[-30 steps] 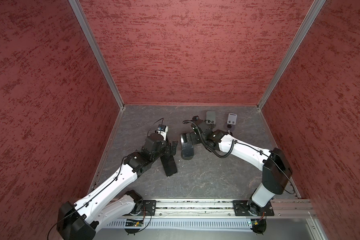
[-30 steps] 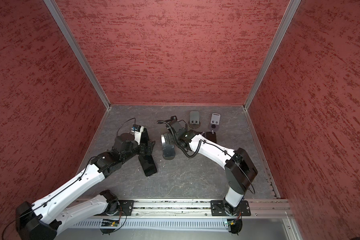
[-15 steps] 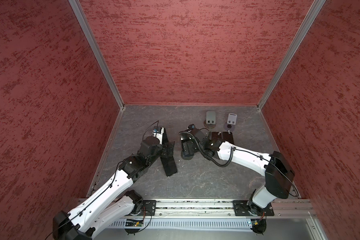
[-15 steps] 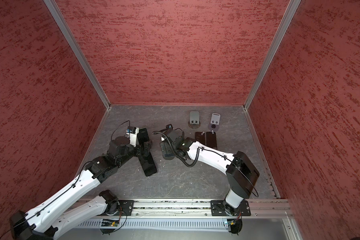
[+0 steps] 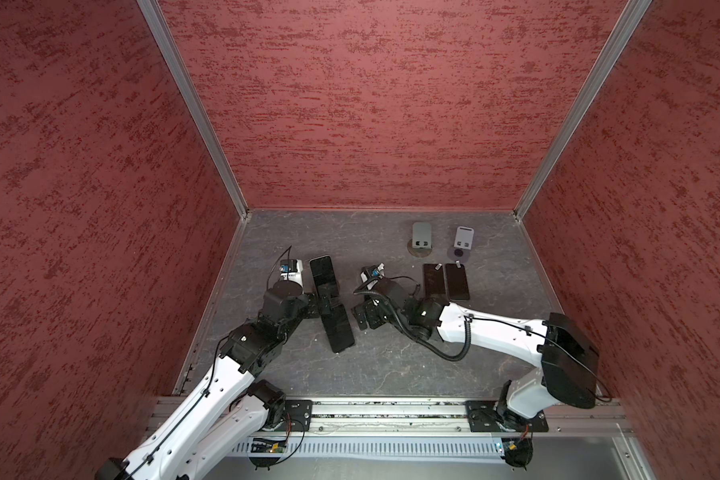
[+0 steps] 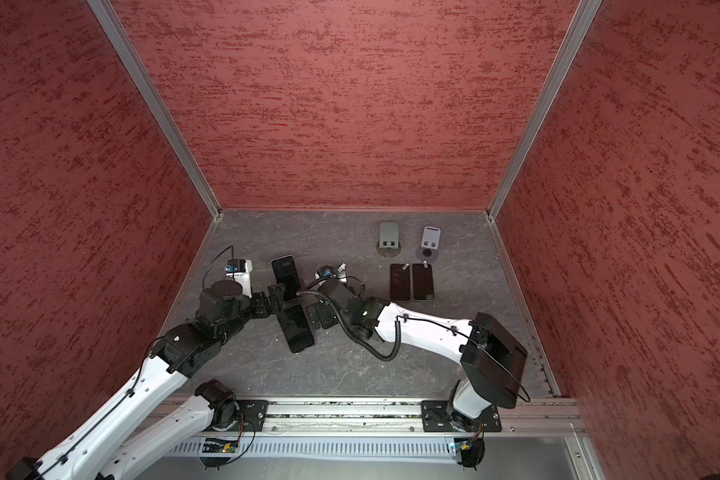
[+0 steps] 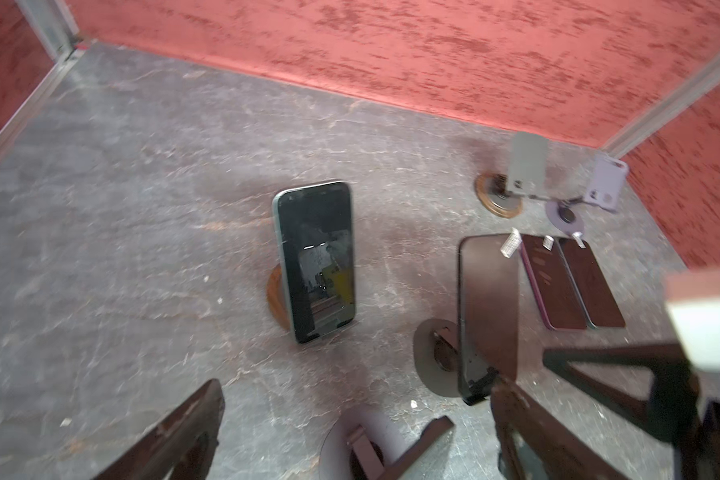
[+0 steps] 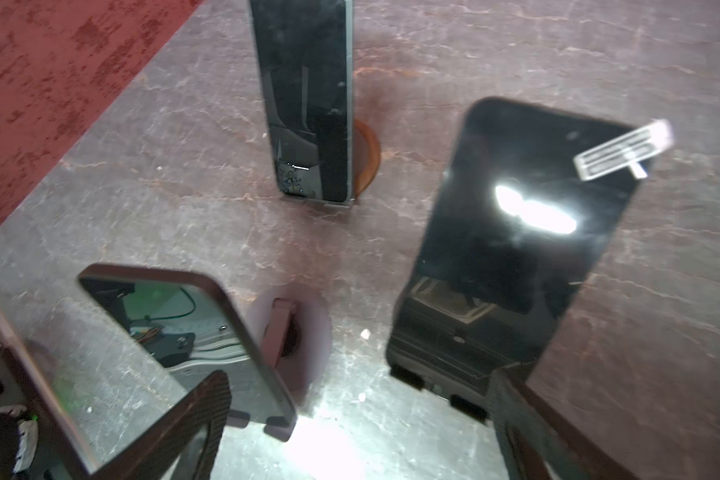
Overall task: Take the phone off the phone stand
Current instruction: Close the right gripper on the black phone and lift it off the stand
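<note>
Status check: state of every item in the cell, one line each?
phone on brown-base stand: propped on its stand, untouched.
tagged phone: propped on a black stand.
phone on lilac-base stand: propped on its stand.
pair of flat phones: lying side by side on the floor.
grey stand: empty.
pale stand: empty.
left tool: open, holding nothing.
right tool: open, holding nothing.
</note>
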You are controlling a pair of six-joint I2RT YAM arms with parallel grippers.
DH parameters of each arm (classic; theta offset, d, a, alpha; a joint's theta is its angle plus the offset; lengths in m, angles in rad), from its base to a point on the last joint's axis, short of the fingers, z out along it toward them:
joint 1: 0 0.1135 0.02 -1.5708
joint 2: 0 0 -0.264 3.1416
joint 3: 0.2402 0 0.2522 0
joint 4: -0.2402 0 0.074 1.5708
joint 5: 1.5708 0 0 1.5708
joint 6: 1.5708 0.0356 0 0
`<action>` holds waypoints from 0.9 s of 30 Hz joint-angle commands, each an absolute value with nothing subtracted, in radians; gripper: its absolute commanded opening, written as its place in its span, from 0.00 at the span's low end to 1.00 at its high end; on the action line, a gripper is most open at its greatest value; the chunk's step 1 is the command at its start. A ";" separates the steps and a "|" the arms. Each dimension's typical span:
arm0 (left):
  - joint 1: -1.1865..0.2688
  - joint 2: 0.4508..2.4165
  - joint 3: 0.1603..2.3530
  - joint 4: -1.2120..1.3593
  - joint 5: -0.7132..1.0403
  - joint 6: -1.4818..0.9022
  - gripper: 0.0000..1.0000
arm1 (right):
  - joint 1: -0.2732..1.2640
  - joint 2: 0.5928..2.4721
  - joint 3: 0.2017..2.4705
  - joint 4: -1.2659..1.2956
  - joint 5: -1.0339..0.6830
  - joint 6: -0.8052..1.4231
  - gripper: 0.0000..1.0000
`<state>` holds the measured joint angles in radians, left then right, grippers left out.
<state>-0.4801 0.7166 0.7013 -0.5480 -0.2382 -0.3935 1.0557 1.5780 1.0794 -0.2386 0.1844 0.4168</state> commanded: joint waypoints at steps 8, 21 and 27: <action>-0.347 0.678 0.692 -0.622 -0.100 -0.500 0.99 | 1.169 1.603 1.087 -0.143 0.231 0.431 0.99; -0.344 0.595 0.659 -0.621 -0.090 -0.510 1.00 | 1.225 1.724 1.133 -0.074 0.264 0.424 0.99; -0.342 0.574 0.657 -0.632 -0.095 -0.509 1.00 | 1.236 1.772 1.156 -0.051 0.253 0.417 0.99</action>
